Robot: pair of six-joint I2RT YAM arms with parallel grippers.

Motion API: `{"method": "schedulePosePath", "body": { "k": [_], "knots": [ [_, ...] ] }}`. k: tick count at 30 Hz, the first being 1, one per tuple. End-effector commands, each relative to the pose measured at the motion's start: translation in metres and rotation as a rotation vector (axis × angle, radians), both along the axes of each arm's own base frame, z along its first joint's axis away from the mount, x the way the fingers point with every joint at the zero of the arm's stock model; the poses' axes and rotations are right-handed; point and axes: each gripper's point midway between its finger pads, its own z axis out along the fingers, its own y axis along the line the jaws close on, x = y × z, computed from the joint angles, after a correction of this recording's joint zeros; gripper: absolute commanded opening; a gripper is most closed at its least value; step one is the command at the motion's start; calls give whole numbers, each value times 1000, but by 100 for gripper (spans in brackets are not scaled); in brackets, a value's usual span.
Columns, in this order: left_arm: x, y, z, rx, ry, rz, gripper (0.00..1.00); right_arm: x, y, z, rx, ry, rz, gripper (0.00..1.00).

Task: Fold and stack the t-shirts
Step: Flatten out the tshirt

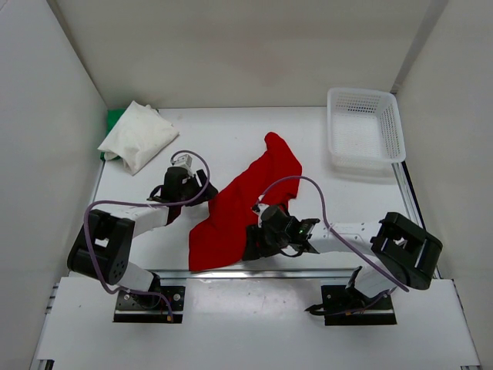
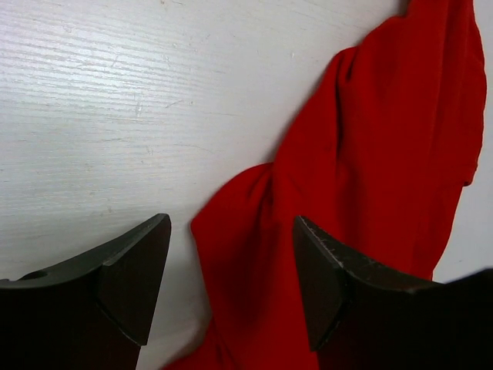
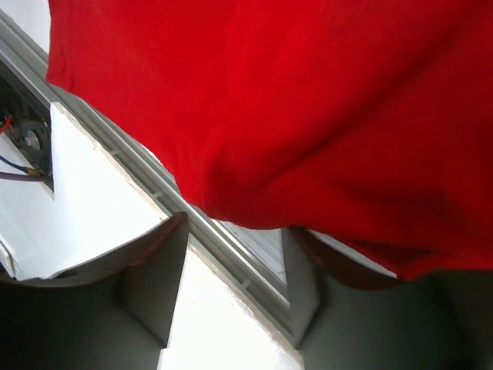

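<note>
The red t-shirt (image 1: 246, 196) lies crumpled in a long diagonal strip from the table's middle to its front edge. My left gripper (image 1: 199, 194) is open at the shirt's left edge; in the left wrist view its jaws (image 2: 231, 281) straddle a fold of the red cloth (image 2: 370, 154). My right gripper (image 1: 253, 245) is open at the shirt's near end; in the right wrist view red cloth (image 3: 293, 100) hangs over the fingertips (image 3: 304, 277), its jaws (image 3: 231, 270) holding nothing. The white t-shirt (image 1: 139, 136) lies folded at the back left on the green t-shirt (image 1: 114, 119).
A white mesh basket (image 1: 365, 127) stands at the back right. White walls enclose the table on three sides. The metal rail of the table's front edge (image 3: 192, 223) runs just under my right gripper.
</note>
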Motion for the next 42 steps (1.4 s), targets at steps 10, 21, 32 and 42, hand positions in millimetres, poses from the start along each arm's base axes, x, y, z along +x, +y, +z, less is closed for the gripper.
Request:
{"method": "schedulePosePath", "body": {
  "k": [10,21,32,42],
  "knots": [
    [-12,-2,1,33,-13,-35,74,27,10,32,104,-40,-85,39],
    [-11,1,-2,32,-7,-24,74,64,15,45,102,-108,-112,0],
    [-12,0,16,-42,-25,-14,75,125,-136,155,146,-442,-429,0],
    [-67,-65,-12,-123,66,-185,81,131,-200,144,106,-464,-603,0]
  ]
}}
